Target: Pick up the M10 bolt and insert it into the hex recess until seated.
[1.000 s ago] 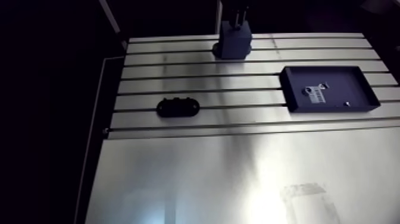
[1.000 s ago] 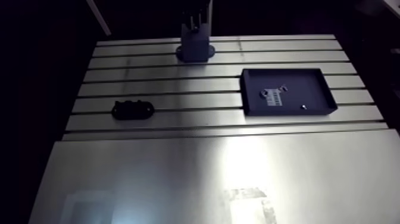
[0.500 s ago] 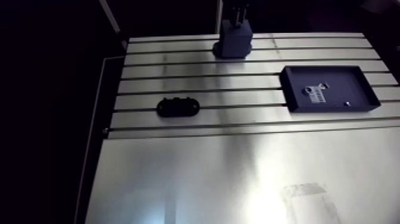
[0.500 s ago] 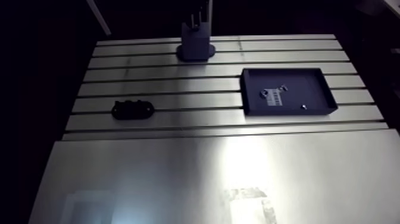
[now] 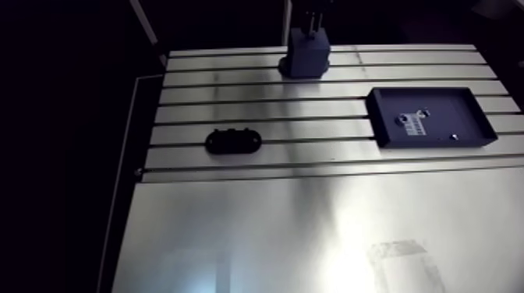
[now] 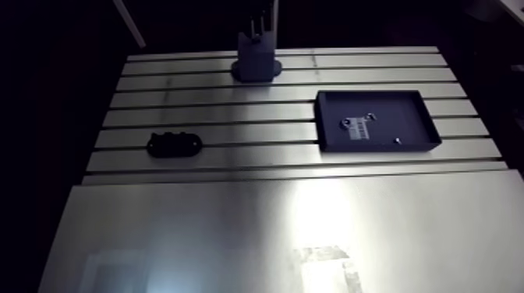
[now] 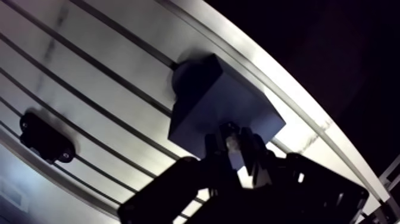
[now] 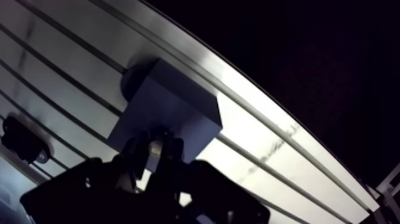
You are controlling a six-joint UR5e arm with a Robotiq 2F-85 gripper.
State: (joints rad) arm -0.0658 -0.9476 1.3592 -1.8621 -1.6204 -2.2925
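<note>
Our gripper [image 7: 233, 142] hangs right above the dark block [image 7: 205, 107], fingers pinched on a pale piece, likely the M10 bolt [image 7: 234, 151]. The pick-up looks done; seating it in the hex recess is left.

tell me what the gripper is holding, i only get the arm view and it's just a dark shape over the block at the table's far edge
Observer: In the wrist view the gripper is shut on a small shiny metal piece, which looks like the M10 bolt.
Operator: is it over the block or off to one side
Observer: It is over the dark grey square block, near the block's edge closest to the gripper. The gripper hides the hex recess, so I cannot tell whether the piece has entered it.
</note>
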